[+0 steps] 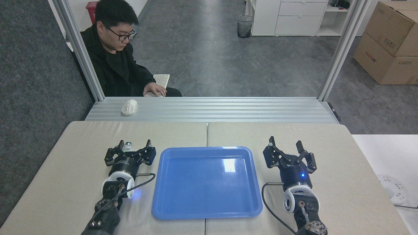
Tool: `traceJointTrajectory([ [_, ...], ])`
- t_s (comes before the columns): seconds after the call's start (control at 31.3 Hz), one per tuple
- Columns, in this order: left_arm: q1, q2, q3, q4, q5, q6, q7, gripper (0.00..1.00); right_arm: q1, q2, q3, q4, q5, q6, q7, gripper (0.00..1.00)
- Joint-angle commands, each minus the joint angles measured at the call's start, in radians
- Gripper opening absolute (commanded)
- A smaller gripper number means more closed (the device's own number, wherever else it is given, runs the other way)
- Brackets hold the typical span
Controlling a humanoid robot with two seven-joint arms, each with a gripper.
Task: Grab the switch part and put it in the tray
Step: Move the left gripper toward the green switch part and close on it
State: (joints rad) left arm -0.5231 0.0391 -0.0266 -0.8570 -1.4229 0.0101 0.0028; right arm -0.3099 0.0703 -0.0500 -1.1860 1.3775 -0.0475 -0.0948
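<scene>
The left gripper (135, 146) is spread wide above the switch part (127, 146), which lies on the table (65, 182) just left of the empty tray (207, 213) (only its silver end shows). Closing off-centre could squirt the small piece away. The right gripper (286, 145) hangs spread, holding nothing.

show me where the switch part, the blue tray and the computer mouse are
switch part (127, 145), head view, its silver end showing between the gripper fingers
blue tray (207, 182), head view, bare floor
computer mouse (129, 106), head view, top shell
</scene>
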Motion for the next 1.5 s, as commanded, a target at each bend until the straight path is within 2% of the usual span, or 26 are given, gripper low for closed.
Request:
traceJointTrajectory([
  [0.0, -0.063, 0.013, -0.029, 0.225, 0.002, 0.005, 0.005, 1.0, 0.0, 0.0, 0.001, -0.001, 0.0, 0.0, 0.0, 1.0],
  [0.26, -0.084, 0.041, -0.03, 0.285, 0.004, 0.005, 0.008, 1.0, 0.0, 0.0, 0.001, -0.001, 0.0, 0.0, 0.0, 1.0],
  [0.48, -0.09, 0.065, -0.042, 0.32, 0.004, 0.048, 0.037, 1.0, 0.002, 0.002, 0.001, -0.003, -0.002, 0.0, 0.0, 1.0],
  [1.15, -0.095, 0.068, -0.11, 0.358, 0.002, 0.057, 0.045, 0.98, 0.002, 0.002, -0.001, -0.004, -0.005, 0.0, 0.0, 1.0],
  [1.47, -0.095, 0.068, -0.131, 0.36, 0.002, 0.057, 0.062, 0.84, 0.002, 0.002, -0.001, -0.004, -0.005, 0.0, 0.0, 1.0],
])
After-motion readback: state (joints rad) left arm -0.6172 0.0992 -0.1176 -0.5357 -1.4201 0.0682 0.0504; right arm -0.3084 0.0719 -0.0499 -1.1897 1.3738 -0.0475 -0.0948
